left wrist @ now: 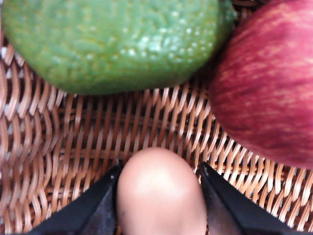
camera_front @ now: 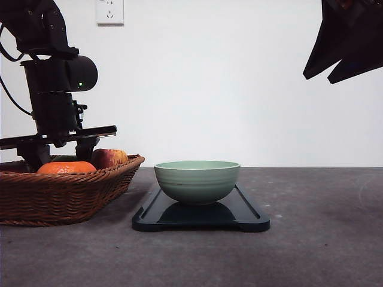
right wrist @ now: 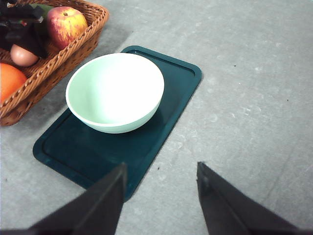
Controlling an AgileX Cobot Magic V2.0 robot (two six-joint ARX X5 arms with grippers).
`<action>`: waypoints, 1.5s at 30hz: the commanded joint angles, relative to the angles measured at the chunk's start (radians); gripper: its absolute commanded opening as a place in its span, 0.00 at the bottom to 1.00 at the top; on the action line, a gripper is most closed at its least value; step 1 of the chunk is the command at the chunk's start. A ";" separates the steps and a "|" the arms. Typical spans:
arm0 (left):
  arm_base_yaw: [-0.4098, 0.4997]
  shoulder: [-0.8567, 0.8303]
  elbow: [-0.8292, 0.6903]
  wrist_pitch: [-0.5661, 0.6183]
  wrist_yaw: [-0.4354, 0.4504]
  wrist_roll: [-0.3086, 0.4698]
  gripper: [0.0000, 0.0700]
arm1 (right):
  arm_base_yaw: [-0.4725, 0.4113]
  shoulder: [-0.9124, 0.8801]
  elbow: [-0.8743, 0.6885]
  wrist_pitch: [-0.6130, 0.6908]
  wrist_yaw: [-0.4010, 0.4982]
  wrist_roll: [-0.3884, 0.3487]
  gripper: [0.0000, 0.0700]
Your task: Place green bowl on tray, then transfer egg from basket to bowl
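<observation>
Pose | left gripper (left wrist: 159, 196) down in basket (left wrist: 73, 147), astride egg (left wrist: 159, 193)

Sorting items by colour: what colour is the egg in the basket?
Pale pinkish-tan egg, clearest in the left wrist view.

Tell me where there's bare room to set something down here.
Free: the table on the tray's far side from the basket, and the tray's ends beside the green bowl. Crowded: the basket, with fruit, the egg and the left hand.
</observation>
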 commanded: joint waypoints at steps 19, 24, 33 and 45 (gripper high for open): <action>-0.112 -0.287 0.026 0.059 0.000 0.163 0.21 | 0.007 0.005 0.002 0.011 0.000 -0.004 0.41; -0.209 -0.280 0.026 0.148 0.002 0.198 0.21 | 0.007 0.005 0.002 0.011 0.000 -0.004 0.41; -0.341 -0.155 0.026 0.270 0.002 0.206 0.21 | 0.007 0.005 0.002 0.011 0.000 -0.004 0.41; -0.431 -0.018 0.026 0.399 -0.010 0.217 0.21 | 0.007 0.005 0.002 0.011 0.000 -0.005 0.41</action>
